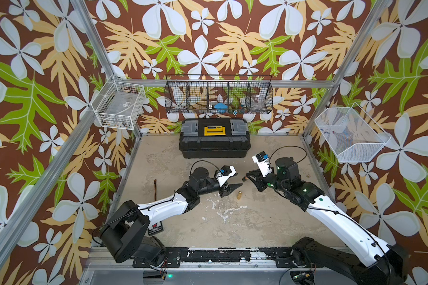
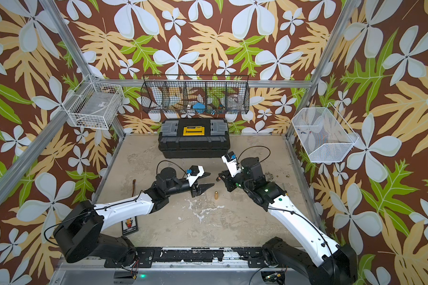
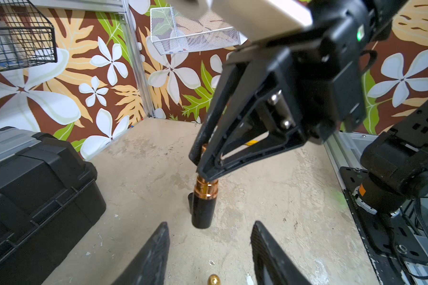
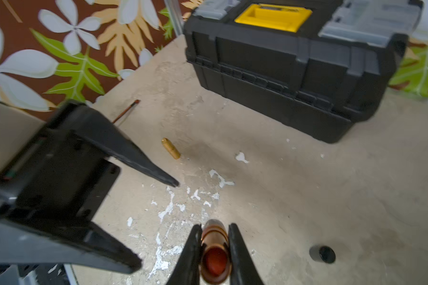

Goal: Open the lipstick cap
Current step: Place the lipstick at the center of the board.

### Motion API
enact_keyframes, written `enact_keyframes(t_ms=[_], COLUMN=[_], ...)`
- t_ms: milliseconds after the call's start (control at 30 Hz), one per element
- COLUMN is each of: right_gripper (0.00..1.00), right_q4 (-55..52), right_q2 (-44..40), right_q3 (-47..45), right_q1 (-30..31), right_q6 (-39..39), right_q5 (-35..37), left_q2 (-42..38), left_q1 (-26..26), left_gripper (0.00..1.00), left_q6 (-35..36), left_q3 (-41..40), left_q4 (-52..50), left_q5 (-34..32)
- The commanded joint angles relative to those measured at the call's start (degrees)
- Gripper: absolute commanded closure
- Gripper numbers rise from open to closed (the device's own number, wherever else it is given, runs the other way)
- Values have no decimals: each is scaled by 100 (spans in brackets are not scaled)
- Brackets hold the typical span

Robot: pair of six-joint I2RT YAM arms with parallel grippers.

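My right gripper (image 4: 215, 225) is shut on the lipstick (image 4: 214, 256), a copper tube with red showing in its open end. In the left wrist view the lipstick (image 3: 204, 209) hangs from the right gripper's fingers (image 3: 208, 158) above the table, black end outward. A short black cap (image 4: 323, 254) lies by itself on the table, partly hidden behind the lipstick in the left wrist view (image 3: 190, 201). My left gripper (image 3: 210, 223) is open and holds nothing, its tips just short of the black end. In both top views the left gripper (image 1: 239, 179) (image 2: 211, 179) and the right gripper (image 1: 246, 178) (image 2: 218, 178) face each other tip to tip.
A small gold bullet-shaped piece (image 1: 239, 195) (image 4: 171, 148) lies on the table under the left gripper. A black toolbox (image 1: 214, 140) stands at the back. A thin brown stick (image 1: 155, 188) and a small card (image 1: 156, 228) lie at the left. Wire baskets (image 1: 219, 95) hang on the walls.
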Motion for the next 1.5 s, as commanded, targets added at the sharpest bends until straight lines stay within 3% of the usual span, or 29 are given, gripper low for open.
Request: enact_keyframes(t_ms=[0,300,667,1467], right_gripper=[80,80,80,80], right_q4=[303,1314,2217,2167], right_q2=[-69,-181,608,1370], right_q3=[-280,-1622,-2119,-2008], right_q1=[7,-4,-18,-54], right_q6=[384,857,844,1050], right_q5=[1116,2060,2684,2726], left_q2=[-66,-145,-224,-287], left_q1=[10,10,10,10], left_gripper=[44,43,41,40], left_q6=[17,-220,-173,-106], left_q3=[-28,-43,-185,-270], left_q4=[99,153,228,220], left_q5=[-188,-1000,-1739,-1686])
